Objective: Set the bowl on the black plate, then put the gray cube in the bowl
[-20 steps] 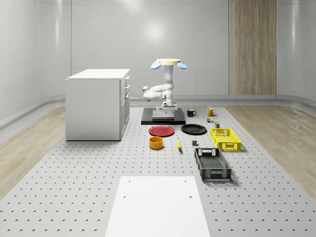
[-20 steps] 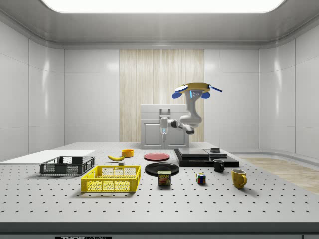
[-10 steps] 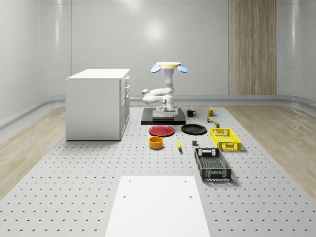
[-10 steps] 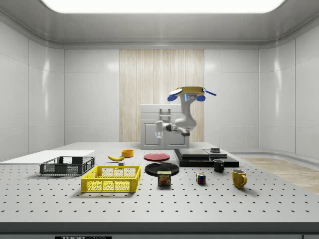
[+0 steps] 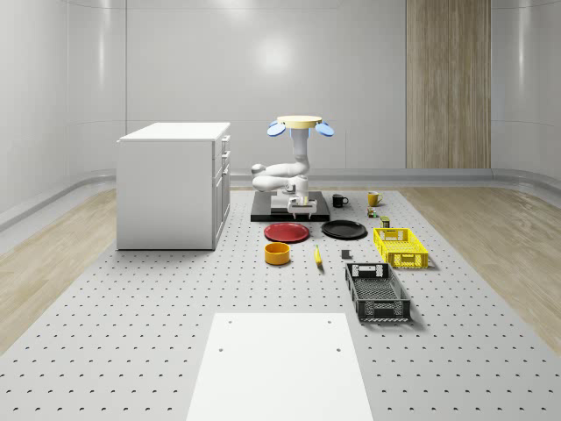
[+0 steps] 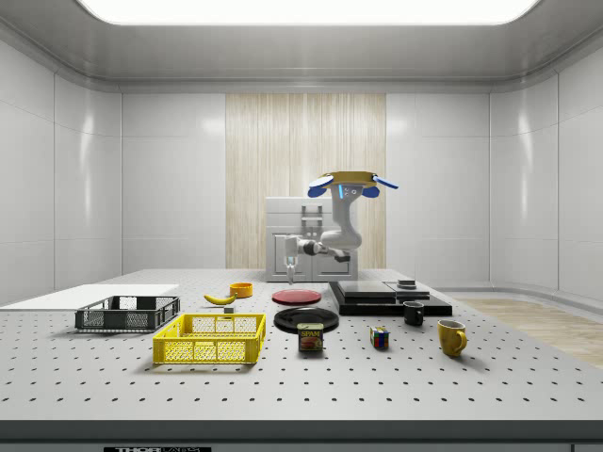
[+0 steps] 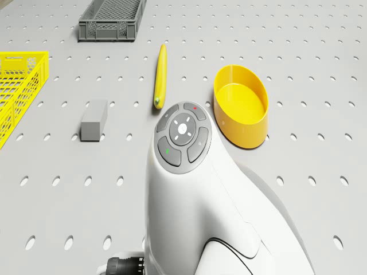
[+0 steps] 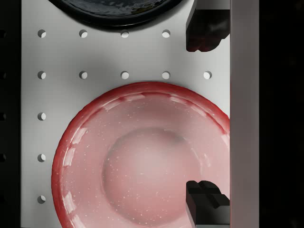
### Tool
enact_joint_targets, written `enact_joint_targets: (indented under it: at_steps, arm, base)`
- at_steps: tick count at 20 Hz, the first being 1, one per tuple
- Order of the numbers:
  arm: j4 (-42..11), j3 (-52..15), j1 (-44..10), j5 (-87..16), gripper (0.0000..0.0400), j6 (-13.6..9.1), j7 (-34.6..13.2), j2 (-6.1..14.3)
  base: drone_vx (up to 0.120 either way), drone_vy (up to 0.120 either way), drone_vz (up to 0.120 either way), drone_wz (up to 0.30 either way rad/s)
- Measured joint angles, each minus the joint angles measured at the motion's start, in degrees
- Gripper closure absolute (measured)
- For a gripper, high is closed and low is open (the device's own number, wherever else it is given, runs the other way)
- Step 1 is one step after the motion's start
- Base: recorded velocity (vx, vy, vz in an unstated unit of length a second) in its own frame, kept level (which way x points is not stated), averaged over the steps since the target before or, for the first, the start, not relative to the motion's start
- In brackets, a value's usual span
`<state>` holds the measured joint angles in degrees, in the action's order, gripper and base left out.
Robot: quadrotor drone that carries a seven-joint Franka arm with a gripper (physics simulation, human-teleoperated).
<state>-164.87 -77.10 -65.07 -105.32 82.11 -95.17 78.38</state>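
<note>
Drone hovering over the black pad's front edge, pincer spread above the red plate

Whole-scene view: the drone [image 5: 299, 124] hovers above the black pad [image 5: 290, 210]; its pincer [image 5: 301, 208] hangs over the red plate [image 5: 287, 232], with the yellow bowl [image 5: 278, 253] on the surface [image 5: 131, 307] nearer the camera and the black plate [image 5: 344, 230] to the right.
Side view: the pincer [image 6: 290, 277] hangs above the surface, well apart from the bowl [image 6: 241, 290].
Drone view: the gray cube [image 7: 94, 120] lies beyond the banana [image 7: 160, 76] from the bowl [image 7: 241, 106].
Wrist view: fingertips [image 8: 207, 200] stand apart, empty, over the red plate [image 8: 137, 156].
</note>
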Motion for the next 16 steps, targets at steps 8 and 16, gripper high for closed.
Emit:
enact_joint_targets:
  at_steps: [8,16]
  arm:
    - [0.07,-0.26,-0.33,0.59,0.0,1.25,-0.29,1.34]
    - [0.13,-0.49,-0.63,1.12,0.0,2.39,-0.55,2.57]
  base:
    - [0.12,0.0,-0.005,0.0]
    - [0.12,0.0,0.0,0.0]
